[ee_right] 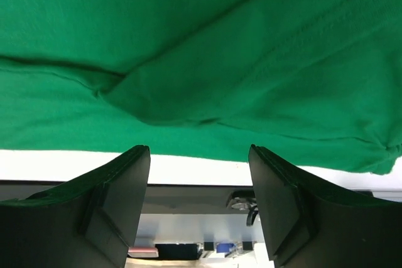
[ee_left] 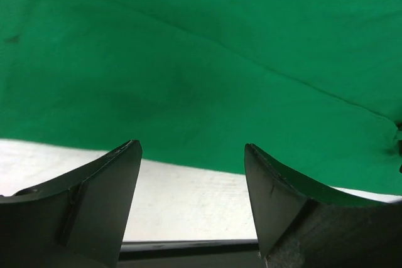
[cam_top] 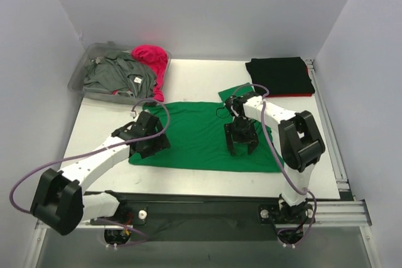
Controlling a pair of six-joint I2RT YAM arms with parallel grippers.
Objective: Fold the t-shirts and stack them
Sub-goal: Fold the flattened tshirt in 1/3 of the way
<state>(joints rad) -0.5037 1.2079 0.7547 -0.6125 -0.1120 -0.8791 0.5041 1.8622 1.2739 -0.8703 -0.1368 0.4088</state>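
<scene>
Top external view: both grippers spread over the green t-shirt (cam_top: 195, 133) by the counter's (cam_top: 201, 80) near edge.

Nearest to us, we see the green t-shirt lying mostly flat across the middle of the counter, its side along the near edge and one sleeve reaching toward the far right. The left gripper (cam_top: 151, 144) sits over the shirt's near left corner and the right gripper (cam_top: 242, 149) over its near right part. In both wrist views we find the jaws wide apart with nothing between them, and the shirt's side and a strip of bare counter show in the gap. Farther back, we see a black t-shirt (cam_top: 279, 75) folded at the far right corner. At the far left corner a clear bin (cam_top: 78, 80) holds a crumpled grey t-shirt (cam_top: 116, 73) and a pink t-shirt (cam_top: 151, 58).
</scene>
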